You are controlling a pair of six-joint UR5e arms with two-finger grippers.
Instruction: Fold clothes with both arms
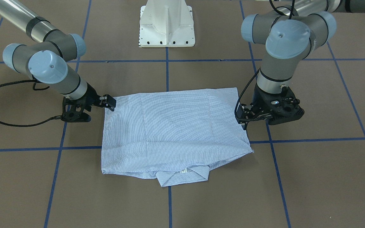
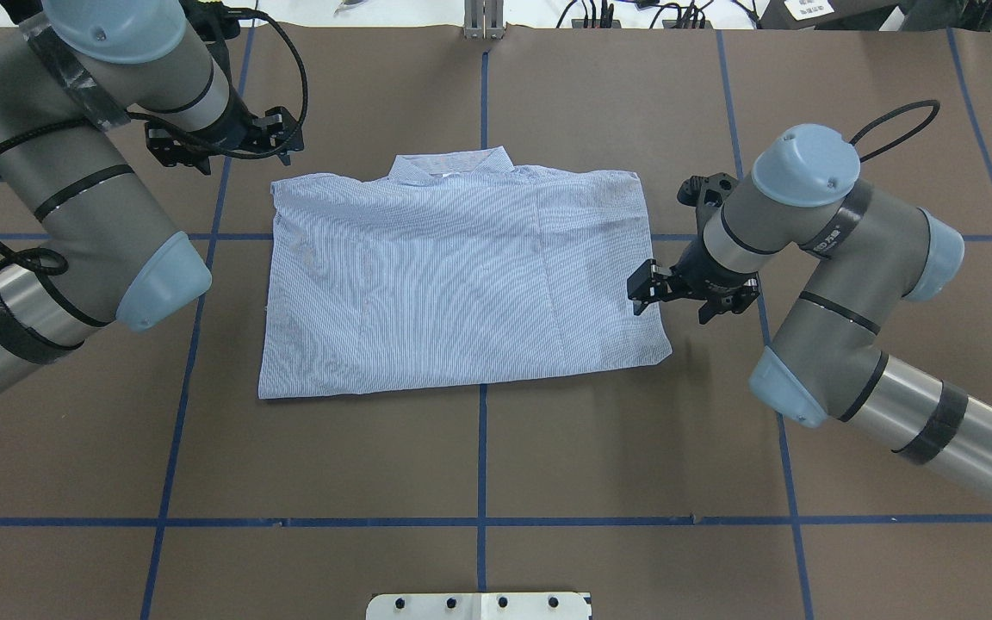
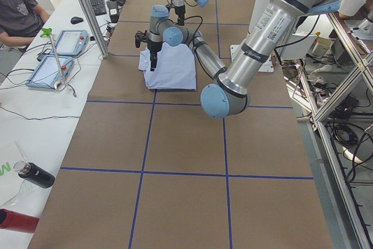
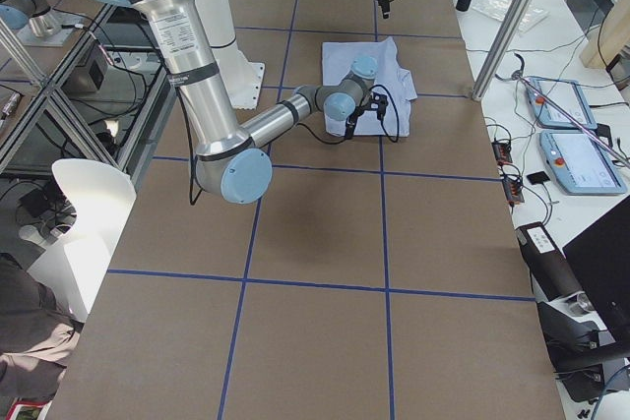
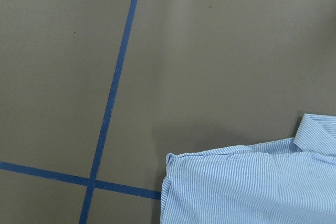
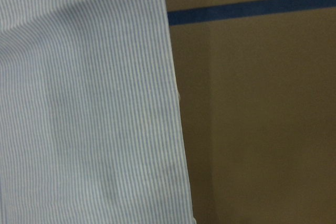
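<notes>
We see the striped shirt (image 2: pixel 461 284) lying folded flat mid-table (image 2: pixel 479 456), with its collar (image 2: pixel 453 165) at 12 o'clock in the overhead view. Our right gripper (image 2: pixel 644 289) sits at its 3 o'clock edge, and our left gripper (image 2: pixel 282 136) hangs just off its 10 o'clock corner. We can tell that each one's fingers are spread.

Shirt (image 2: pixel 461 275): fine blue-white stripes, folded flat into a rectangle on bench (image 2: pixel 634 448), collar (image 2: pixel 453 165) at far edge. Left arm (image 2: pixel 83 198) and right arm (image 2: pixel 832 258) flank it.
</notes>
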